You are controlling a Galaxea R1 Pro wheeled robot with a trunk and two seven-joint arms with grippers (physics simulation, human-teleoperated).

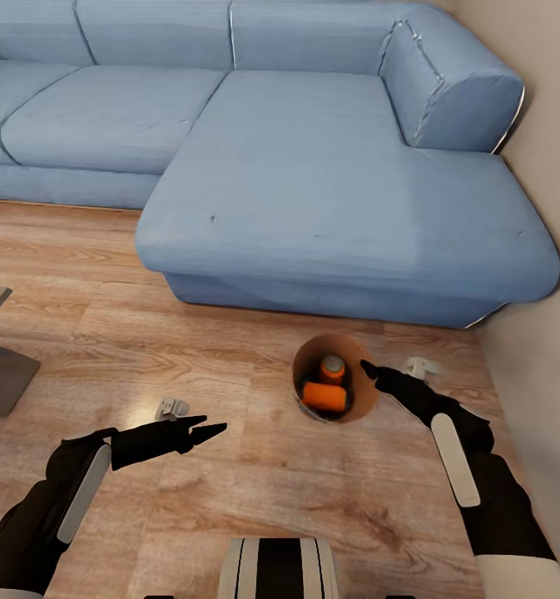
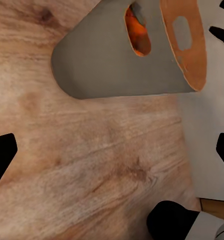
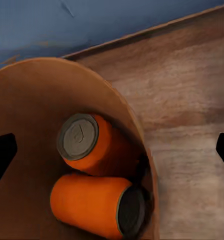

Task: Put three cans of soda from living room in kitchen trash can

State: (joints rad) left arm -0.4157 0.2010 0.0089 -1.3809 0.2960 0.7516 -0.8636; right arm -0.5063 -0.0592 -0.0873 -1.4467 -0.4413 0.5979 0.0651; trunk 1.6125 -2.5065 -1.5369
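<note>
Two cans (image 3: 89, 172) inside bin (image 1: 356, 409) on floor (image 1: 230, 482) beside sofa (image 1: 313, 191). Right jaws spread, empty, above bin. Left jaws seemingly open, empty, over floor.

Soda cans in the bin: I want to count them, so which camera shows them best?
The right wrist view: two soda cans lie close inside the bin. The head view shows them small; the left wrist view gives an orange sliver through the bin's handle hole.

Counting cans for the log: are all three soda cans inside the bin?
No, the right wrist view shows just two orange cans inside the bin.
</note>
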